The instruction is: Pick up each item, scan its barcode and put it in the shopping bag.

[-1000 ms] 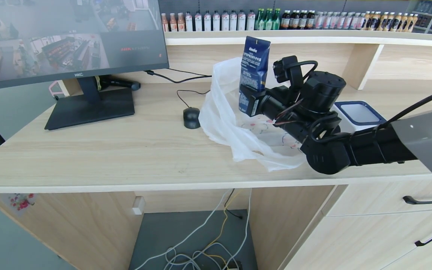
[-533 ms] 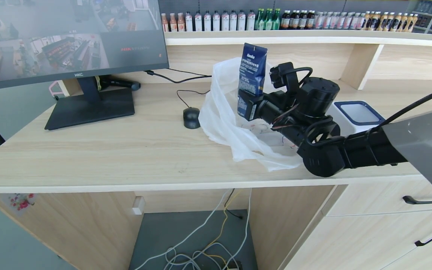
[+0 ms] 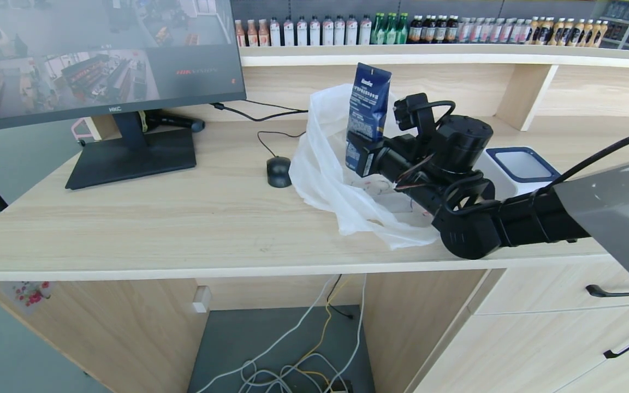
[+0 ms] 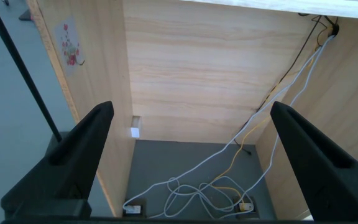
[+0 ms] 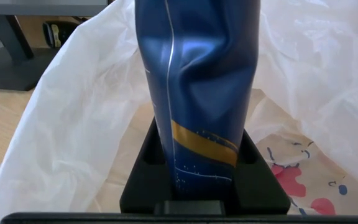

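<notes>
My right arm is matte black with drum-shaped joints, a boxy wrist camera, looping black cables and thin red and white wires, backed by a flat grey panel, and my left fingers are black tapering wedges.

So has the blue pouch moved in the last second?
Yes. The blue pouch in the right gripper has dropped slightly, its top now lower against the back shelf's white edge.

Light wood desk. White shopping bag lies below and around right claw. Mouse near, to claw's left; monitor base farther left. Scanner to claw's right.
</notes>
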Robot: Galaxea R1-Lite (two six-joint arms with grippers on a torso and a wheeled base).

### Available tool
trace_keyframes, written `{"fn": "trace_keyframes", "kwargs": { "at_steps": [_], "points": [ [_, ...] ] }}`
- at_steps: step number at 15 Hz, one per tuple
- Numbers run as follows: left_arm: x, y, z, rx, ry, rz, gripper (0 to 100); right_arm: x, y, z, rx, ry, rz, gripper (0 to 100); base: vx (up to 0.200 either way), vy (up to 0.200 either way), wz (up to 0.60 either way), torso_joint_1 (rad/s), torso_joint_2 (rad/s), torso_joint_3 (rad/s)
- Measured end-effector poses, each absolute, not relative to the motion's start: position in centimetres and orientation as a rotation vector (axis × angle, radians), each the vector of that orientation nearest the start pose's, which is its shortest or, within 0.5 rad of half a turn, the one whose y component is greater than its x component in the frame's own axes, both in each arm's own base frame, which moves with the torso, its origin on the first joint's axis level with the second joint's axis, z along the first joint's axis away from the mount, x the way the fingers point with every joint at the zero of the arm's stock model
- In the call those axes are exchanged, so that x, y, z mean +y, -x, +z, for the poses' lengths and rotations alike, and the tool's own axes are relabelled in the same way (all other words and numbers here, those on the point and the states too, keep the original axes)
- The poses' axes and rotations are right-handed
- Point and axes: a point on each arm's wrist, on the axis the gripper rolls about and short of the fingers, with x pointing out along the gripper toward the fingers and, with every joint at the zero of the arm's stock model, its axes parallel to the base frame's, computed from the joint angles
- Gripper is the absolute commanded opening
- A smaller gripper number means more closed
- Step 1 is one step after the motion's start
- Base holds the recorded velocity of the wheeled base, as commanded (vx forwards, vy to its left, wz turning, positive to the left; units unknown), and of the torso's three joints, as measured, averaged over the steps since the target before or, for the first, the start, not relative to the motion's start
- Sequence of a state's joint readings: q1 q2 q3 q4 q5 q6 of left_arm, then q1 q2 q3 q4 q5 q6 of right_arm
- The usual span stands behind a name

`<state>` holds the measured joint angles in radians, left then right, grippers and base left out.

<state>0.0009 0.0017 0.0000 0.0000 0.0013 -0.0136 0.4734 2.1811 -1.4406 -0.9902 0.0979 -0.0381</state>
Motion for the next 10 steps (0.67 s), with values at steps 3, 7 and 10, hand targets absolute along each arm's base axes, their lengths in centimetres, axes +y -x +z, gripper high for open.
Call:
{"fn": "trace_keyframes", "kwargs": {
  "at_steps": [3,7,10],
  "points": [
    [0.0,2.27,7.55,0.002,0.013,0.002,100,20.76,-40.05,20.84,-0.256,-0.013,0.564,0,0.0,0.0,0.0,0.0,0.0,0.0],
    [0.0,2.27,7.55,0.002,0.013,0.003,100,20.77,-40.07,20.79,-0.249,-0.023,0.565,100,0.0,0.0,0.0,0.0,0.0,0.0],
    [0.0,2.27,7.55,0.002,0.014,0.003,100,20.83,-40.18,20.5,-0.236,-0.023,0.566,100,0.0,0.0,0.0,0.0,0.0,0.0]
  ]
}}
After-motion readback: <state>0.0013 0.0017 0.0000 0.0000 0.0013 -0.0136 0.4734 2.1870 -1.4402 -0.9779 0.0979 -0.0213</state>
